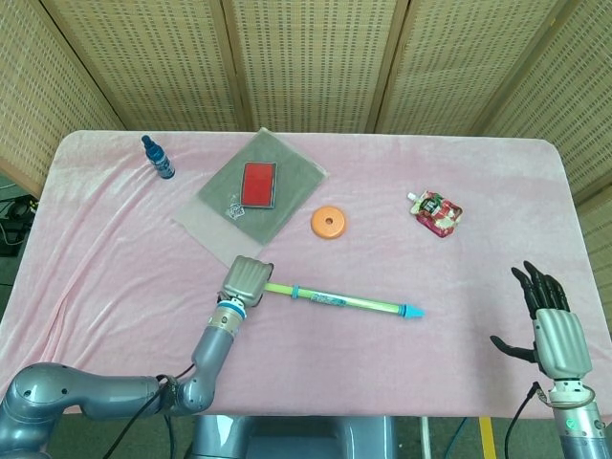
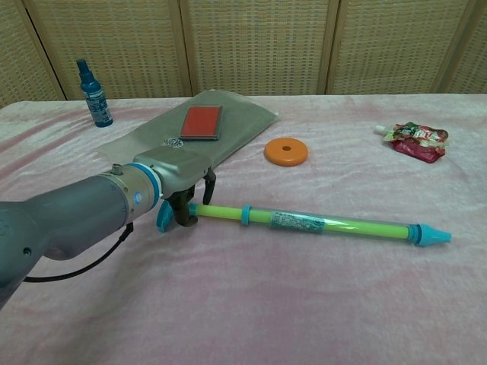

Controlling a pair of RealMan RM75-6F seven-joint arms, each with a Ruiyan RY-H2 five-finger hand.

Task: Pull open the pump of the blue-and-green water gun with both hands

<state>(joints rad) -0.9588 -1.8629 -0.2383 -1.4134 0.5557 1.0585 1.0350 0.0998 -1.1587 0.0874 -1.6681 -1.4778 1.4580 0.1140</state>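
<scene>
— Left hand point(image 2: 176, 176)?
— Palm down, fingers point(image 2: 183, 211) curled over the pump end of the water gun point(image 2: 304, 223), beside the blue T-handle point(image 2: 163, 217). Firm grasp or mere contact: cannot tell. Forearm stretching back toward 7 o'clock.

— Right hand point(image 1: 555, 335)?
— Raised level, fingers point(image 1: 537, 289) spread, released, holding nothing, at 4 o'clock over the tabletop's front right corner.

— Gun itself?
— Flat mid-tabletop, nozzle toward 4 o'clock, orange disc point(image 1: 328, 223) at 12 o'clock of it.
</scene>
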